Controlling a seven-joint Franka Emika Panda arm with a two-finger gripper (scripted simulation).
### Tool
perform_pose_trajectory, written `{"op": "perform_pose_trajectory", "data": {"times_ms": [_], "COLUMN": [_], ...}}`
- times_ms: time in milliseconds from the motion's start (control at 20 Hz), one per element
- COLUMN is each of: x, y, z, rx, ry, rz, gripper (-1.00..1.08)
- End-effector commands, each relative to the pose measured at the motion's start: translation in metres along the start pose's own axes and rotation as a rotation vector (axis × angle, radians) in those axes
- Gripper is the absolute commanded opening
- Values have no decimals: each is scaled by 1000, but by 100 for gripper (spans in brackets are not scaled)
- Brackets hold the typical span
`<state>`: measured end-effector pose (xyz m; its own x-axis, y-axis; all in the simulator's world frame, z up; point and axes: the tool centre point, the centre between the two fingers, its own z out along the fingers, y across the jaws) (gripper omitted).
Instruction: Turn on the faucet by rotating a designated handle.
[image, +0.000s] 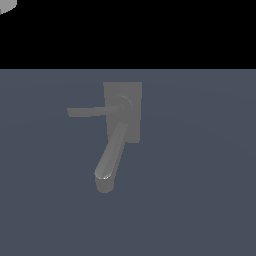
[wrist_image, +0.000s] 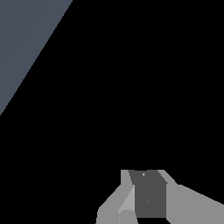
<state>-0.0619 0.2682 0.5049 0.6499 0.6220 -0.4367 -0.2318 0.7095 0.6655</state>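
The matte grey faucet (image: 131, 97) stands on the slate floor in the exterior view, with a rectangular base plate. Its thick rounded spout (image: 109, 159) runs from the plate toward the view's bottom. The handle (image: 90, 111), a thin flat lever, reaches from the round hub (image: 121, 104) toward the exterior view's left. My gripper (wrist_image: 145, 175) shows only in the wrist view, its grey fingers (wrist_image: 126, 199) close together with no gap and nothing between them. Neither faucet nor handle appears in the wrist view, so the gripper is away from both.
A pale grey piece (image: 6, 5) pokes into the top left corner of the exterior view against black. The slate-blue floor (image: 200, 190) spreads around the faucet. A wedge of that floor (wrist_image: 26, 39) shows in the wrist view.
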Motion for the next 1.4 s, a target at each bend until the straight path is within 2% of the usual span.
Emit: {"op": "perform_pose_trajectory", "data": {"times_ms": [0,300,600,1000,1350], "x": [28,80,107,120,124], "y": [-26,-99,-160,-210,-229], "z": [-13,-43,-67,-87,-95], "rx": [-18,-29,-13,10,22], "ry": [75,242,360,449,482], "rz": [-86,-279,-418,-524,-561], "gripper": [-100,-100,-100,-100,-100]}}
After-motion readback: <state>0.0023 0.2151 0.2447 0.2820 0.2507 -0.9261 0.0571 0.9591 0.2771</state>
